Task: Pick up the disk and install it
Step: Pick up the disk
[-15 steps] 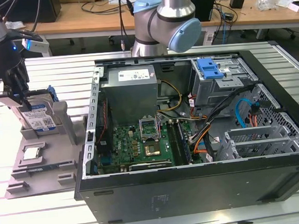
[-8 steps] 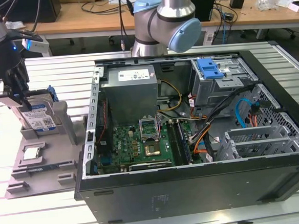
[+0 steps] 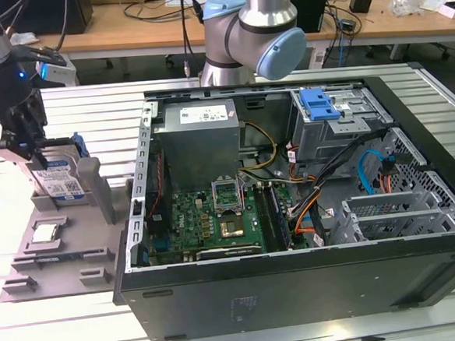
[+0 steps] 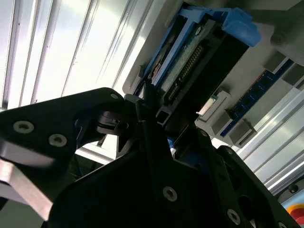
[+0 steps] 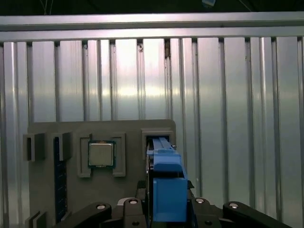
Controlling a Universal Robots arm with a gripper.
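Note:
The disk, silver with a white-and-blue label and a blue bracket, stands on edge in a slot of the grey holder at the exterior view's left. My gripper is down over its top edge. In the first wrist view the blue bracket of the disk sits tight between the black fingers of the gripper, which are shut on it. The second wrist view shows the disk end-on, with its connector row, and the gripper against its edge.
A small square silver chip lies in a recess of the grey holder. The open computer case takes up the middle and right, with a blue-fronted drive bay at its back. The arm's base stands behind it.

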